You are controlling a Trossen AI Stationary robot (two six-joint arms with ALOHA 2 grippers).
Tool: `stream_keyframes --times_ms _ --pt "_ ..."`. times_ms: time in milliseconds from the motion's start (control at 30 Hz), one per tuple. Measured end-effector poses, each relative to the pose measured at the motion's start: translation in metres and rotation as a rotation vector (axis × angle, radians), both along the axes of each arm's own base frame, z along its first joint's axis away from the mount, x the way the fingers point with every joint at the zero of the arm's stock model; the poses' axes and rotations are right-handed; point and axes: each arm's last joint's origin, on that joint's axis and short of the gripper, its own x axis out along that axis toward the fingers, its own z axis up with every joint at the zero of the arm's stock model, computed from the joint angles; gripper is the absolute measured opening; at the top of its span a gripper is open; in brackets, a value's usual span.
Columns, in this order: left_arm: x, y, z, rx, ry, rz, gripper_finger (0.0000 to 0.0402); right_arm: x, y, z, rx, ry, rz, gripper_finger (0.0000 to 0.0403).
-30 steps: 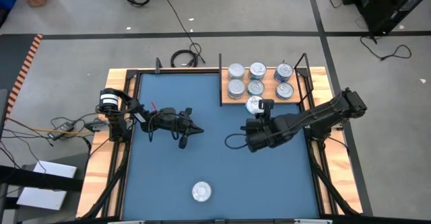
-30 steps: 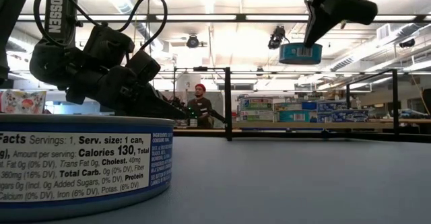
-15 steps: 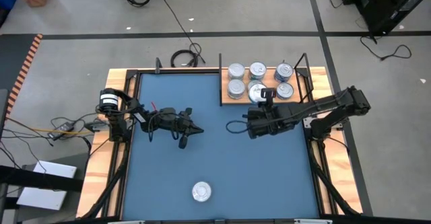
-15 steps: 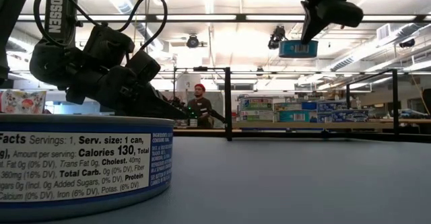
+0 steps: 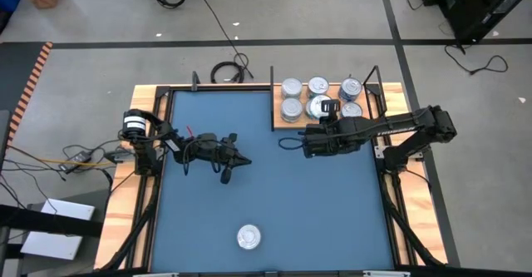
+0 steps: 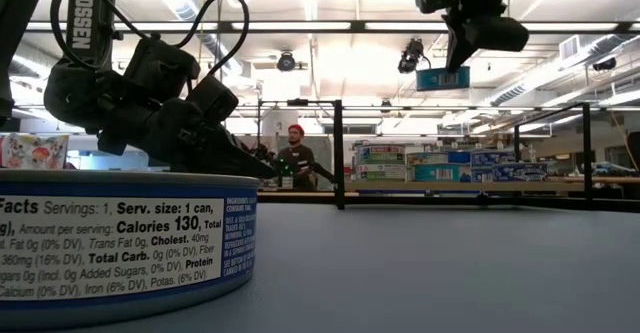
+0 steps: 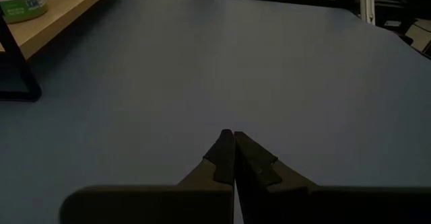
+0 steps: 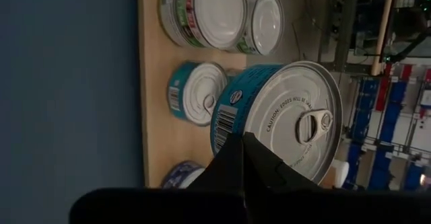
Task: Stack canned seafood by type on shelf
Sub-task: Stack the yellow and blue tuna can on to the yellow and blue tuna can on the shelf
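A lone tin [image 5: 248,237] sits at the near edge of the blue surface [image 5: 274,202]. Mid-mat, the left tool [image 5: 246,162] rests pinched together. Farther back, the right tool [image 5: 326,111] clamps a teal tin [image 8: 279,120] above the shelf [image 5: 292,123], over the tins there [image 5: 291,88].
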Motion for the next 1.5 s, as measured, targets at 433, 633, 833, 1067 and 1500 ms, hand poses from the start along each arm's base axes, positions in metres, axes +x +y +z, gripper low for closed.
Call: stream_keyframes --times_ms 433,633,833,1067,1500 --pt "0.000 0.000 0.000 0.000 0.001 0.000 0.0005 0.001 -0.016 0.001 -0.020 0.018 -0.027 0.0000" --pt "0.000 0.000 0.000 0.000 0.001 -0.001 0.0005 0.002 -0.020 0.000 0.000 0.016 -0.034 0.0000" --pt "0.000 0.000 0.000 0.000 0.001 -0.001 0.0005 0.003 -0.022 -0.001 0.007 0.002 -0.037 0.0000" --pt "0.000 0.000 0.000 -0.001 0.003 -0.001 0.0005 0.005 -0.034 -0.016 0.030 0.018 -0.035 0.0000" --pt "0.000 0.000 -0.001 -0.001 0.011 -0.001 0.0005 0.012 -0.073 -0.028 0.149 -0.046 -0.032 0.0000"
